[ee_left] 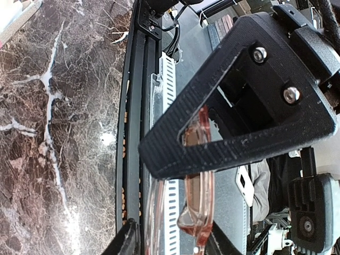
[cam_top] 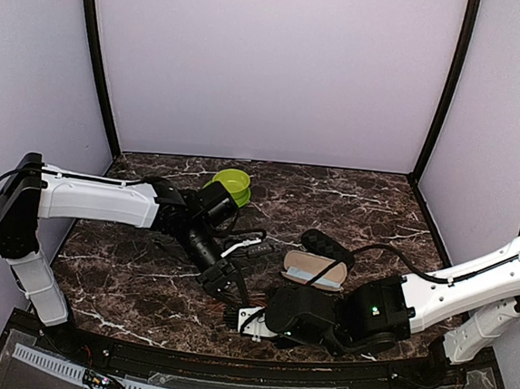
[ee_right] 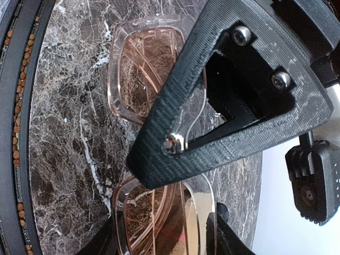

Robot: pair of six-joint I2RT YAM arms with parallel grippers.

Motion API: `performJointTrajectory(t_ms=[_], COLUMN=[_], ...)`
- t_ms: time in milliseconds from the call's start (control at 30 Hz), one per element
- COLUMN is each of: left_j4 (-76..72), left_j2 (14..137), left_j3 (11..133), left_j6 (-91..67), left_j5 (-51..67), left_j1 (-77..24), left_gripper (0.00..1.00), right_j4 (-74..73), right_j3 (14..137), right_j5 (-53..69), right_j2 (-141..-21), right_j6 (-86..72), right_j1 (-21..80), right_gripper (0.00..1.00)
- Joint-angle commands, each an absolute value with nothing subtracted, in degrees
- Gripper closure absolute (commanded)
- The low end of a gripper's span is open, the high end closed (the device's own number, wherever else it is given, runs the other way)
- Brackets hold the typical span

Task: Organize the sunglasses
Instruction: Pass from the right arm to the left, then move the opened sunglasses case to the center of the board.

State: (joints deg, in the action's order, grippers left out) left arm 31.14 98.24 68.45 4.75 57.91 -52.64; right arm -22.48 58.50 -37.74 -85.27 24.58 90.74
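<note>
The reddish-brown sunglasses (cam_top: 236, 307) are between both grippers near the table's front middle. My left gripper (cam_top: 226, 283) is closing around them from the left; in the left wrist view one translucent lens (ee_left: 197, 199) and a temple sit between the jaws. My right gripper (cam_top: 251, 320) grips from the right; in the right wrist view one lens (ee_right: 156, 223) fills the gap between its jaws and the other lens (ee_right: 142, 74) sticks out over the marble. A thin dark pair (cam_top: 254, 247) seems to lie behind the left gripper, partly hidden.
An open brown-and-beige case (cam_top: 313, 270) lies right of centre, with a black bumpy case (cam_top: 326, 246) just behind it. A green bowl (cam_top: 232, 185) stands at the back middle. The table's front rail (cam_top: 225, 387) is close to both grippers.
</note>
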Motion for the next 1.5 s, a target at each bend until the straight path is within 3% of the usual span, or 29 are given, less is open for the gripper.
performJointTrajectory(t_ms=[0,300,467,767,933,1233,1467], left_j4=[31.51,32.4,32.43,32.13,32.03,28.72,24.03], left_j2=[96.83,96.94,96.91,96.92,96.78,94.22,90.72], left_j3=[69.67,69.87,70.13,69.83,69.57,66.79,64.04], left_j6=[5.15,5.63,5.62,5.72,5.88,2.57,-0.29], left_j5=[57.69,57.76,57.35,57.24,56.19,50.33,45.89], left_j1=[-52.73,-52.73,-52.73,-52.73,-52.65,-49.71,-47.21], left_gripper=[0.62,0.75,0.76,0.77,0.77,0.77,0.77], right_j4=[-21.68,-21.62,-21.62,-20.86,-20.89,-20.63,-20.32], right_j3=[58.29,57.92,57.83,56.48,55.87,50.27,45.43], right_j5=[-37.91,-37.99,-38.23,-39.06,-38.71,-30.68,-13.97], right_j2=[-84.48,-84.59,-84.72,-84.08,-83.11,-71.69,-63.64], right_j6=[22.97,22.18,21.64,20.42,19.03,6.58,-8.14], right_j1=[91.3,91.25,91.32,91.32,91.32,86.95,67.47], right_gripper=[0.6,0.6,0.57,0.27,0.18,0.2,0.23])
